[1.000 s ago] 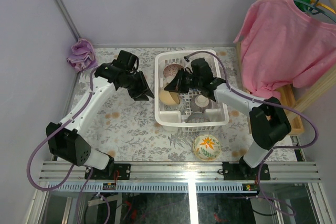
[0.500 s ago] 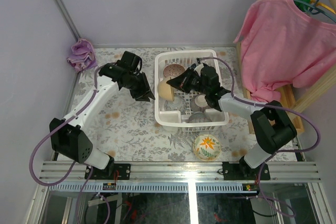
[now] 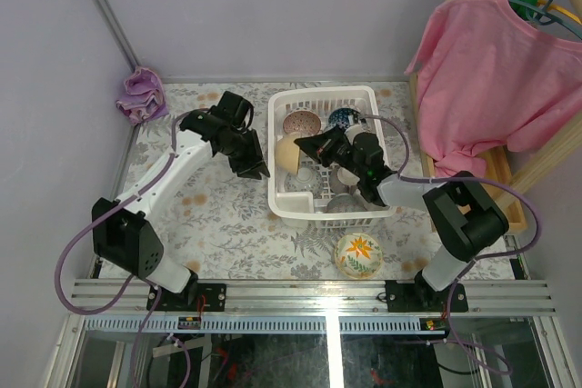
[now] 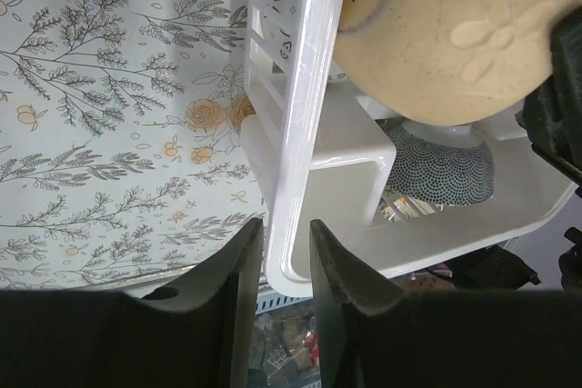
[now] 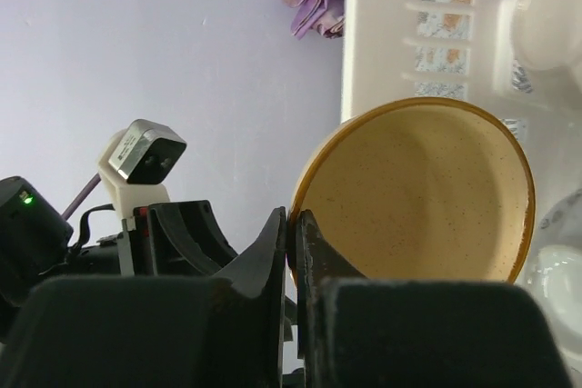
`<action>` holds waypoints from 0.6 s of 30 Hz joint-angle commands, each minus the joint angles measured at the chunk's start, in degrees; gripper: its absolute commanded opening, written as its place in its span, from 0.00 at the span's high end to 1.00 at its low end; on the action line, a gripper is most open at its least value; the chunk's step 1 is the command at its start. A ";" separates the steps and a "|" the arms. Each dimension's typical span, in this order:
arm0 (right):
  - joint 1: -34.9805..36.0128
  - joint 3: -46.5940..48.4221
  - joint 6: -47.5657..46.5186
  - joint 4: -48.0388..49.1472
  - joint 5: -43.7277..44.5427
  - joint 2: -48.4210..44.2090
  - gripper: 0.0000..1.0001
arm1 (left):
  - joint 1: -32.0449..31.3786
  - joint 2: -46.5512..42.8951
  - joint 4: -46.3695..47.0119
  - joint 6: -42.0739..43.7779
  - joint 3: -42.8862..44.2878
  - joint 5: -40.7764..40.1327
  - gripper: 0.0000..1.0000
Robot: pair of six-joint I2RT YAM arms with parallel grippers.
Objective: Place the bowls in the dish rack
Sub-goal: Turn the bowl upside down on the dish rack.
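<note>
From above, the white dish rack (image 3: 377, 199) stands on the flower-patterned tabletop (image 3: 227, 215), with a pink-red bowl (image 3: 300, 123) and a dark blue bowl (image 3: 344, 118) at its far end. The right gripper (image 3: 306, 147) reaches over the rack and holds a tan bowl (image 3: 288, 157) tilted on edge just inside the left wall. The left gripper (image 3: 255, 168) sits right against the outer side of that same wall. A flowered yellow bowl (image 3: 357, 254) lies on the tabletop just in front of the rack, a purple cloth (image 3: 141, 94) is bunched in the far left corner, and a pink shirt (image 3: 496, 79) hangs at the right. In the left wrist view the two fingers straddle the rack's rim near its near corner, one outside and one inside, not yet pressed to it - the left gripper is still closing on the rack. The tan bowl's pale underside, with a raised flower, fills the upper right of this view, and a dotted blue-and-white bowl (image 4: 438, 166) lies below it in the rack. In the right wrist view the fingers are closed tight on the tan bowl's brown rim, pinching it at its left edge - the speckled inside faces the camera, the bowl hangs over the rack, and a whitish bowl (image 5: 555, 20) shows blurred at the upper right.
</note>
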 commanded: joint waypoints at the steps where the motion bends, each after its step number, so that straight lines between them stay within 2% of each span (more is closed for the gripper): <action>1: 1.21 -0.81 4.04 13.14 4.72 0.39 1.00 | -0.70 1.43 0.26 2.25 1.39 0.11 0.74; 9: 2.35 -3.75 8.46 21.16 7.80 5.29 1.00 | -1.54 2.94 0.20 2.53 2.46 -0.21 0.75; 18: 2.64 -8.31 8.78 21.22 9.11 3.32 1.00 | -1.56 3.76 0.09 2.97 3.07 -0.79 0.76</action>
